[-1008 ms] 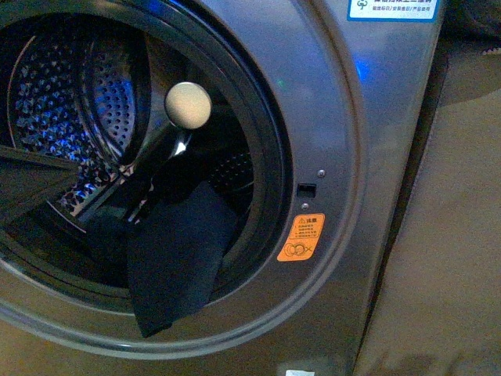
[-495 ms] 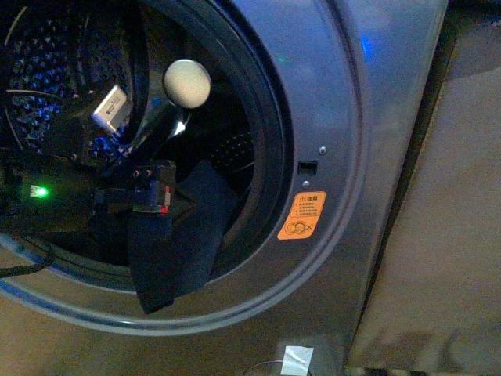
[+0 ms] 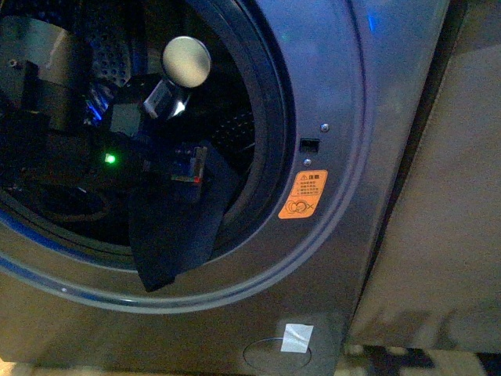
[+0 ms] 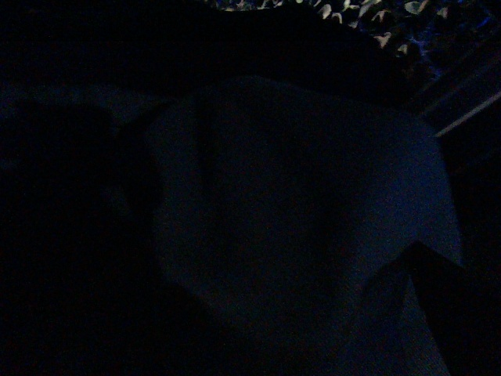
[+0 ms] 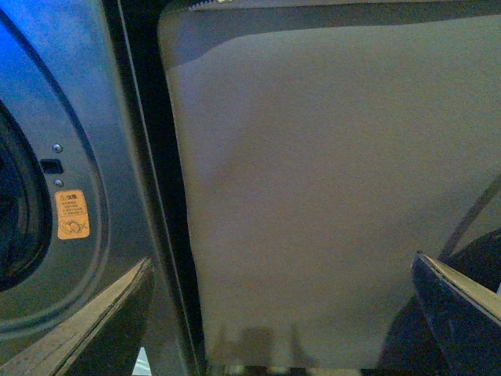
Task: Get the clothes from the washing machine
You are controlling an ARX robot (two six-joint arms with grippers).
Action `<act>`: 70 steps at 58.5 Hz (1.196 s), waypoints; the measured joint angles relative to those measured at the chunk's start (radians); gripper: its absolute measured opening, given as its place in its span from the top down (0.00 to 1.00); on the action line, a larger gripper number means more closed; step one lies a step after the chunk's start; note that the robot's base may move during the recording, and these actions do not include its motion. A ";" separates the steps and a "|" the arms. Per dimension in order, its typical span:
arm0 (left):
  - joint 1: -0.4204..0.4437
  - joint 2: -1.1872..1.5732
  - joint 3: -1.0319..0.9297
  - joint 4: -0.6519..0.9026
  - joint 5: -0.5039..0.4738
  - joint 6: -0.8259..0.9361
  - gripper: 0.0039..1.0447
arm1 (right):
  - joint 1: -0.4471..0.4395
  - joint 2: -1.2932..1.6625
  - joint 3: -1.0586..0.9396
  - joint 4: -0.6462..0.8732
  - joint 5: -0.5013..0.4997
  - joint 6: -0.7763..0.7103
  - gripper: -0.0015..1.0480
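Note:
The grey washing machine (image 3: 337, 94) fills the front view, its round porthole open. The dark navy clothes (image 3: 176, 235) hang over the porthole's lower rim, one corner drooping outside. My left arm reaches into the drum mouth, a green light on it. Its open gripper (image 3: 188, 168) sits at the cloth's upper edge; I cannot tell if it touches. The left wrist view is dark. My right gripper (image 5: 274, 313) is open and empty, facing a beige panel beside the machine (image 5: 78, 117). It is out of the front view.
An orange warning sticker (image 3: 302, 195) and a latch slot (image 3: 309, 145) sit right of the porthole. A pale round disc (image 3: 186, 61) shows inside the drum mouth. A beige panel (image 3: 446, 196) stands close on the machine's right. A white tape patch (image 3: 297, 337) is low on the front.
My left arm has come into the drum mouth from the left and moved right, up to the cloth. The cloth hangs as before.

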 joint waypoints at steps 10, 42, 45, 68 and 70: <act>0.000 0.077 0.098 -0.051 -0.073 -0.002 0.06 | 0.000 0.000 0.000 0.000 0.000 0.000 0.07; 0.007 0.239 0.280 -0.135 -0.350 -0.006 0.06 | 0.000 0.000 0.000 0.000 0.000 0.000 0.07; 0.009 0.242 0.283 -0.160 -0.351 -0.005 0.06 | 0.000 0.000 0.000 0.000 0.000 0.000 0.07; 0.004 0.238 0.265 -0.174 -0.348 0.027 0.36 | 0.000 0.000 0.000 0.000 0.000 0.000 0.07; 0.004 0.235 0.261 -0.175 -0.344 0.028 0.40 | 0.000 0.000 0.000 0.000 0.000 0.000 0.07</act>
